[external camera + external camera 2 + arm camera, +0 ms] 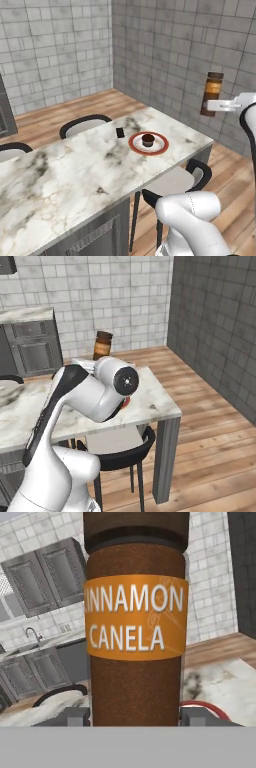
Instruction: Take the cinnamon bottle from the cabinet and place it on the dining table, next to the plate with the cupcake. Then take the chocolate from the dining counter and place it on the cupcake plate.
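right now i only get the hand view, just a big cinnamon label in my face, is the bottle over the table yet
Observer: In the left base view the cinnamon bottle is held upright in the air beyond the dining table's far right edge, not over the top.
Operator: where's the plate from there
Observer: The plate sits near that end of the table, with the cupcake on it, lower and left of the bottle in that view.
Operator: and the chocolate
Observer: The chocolate lies on the tabletop just left of the plate, apart from its rim.
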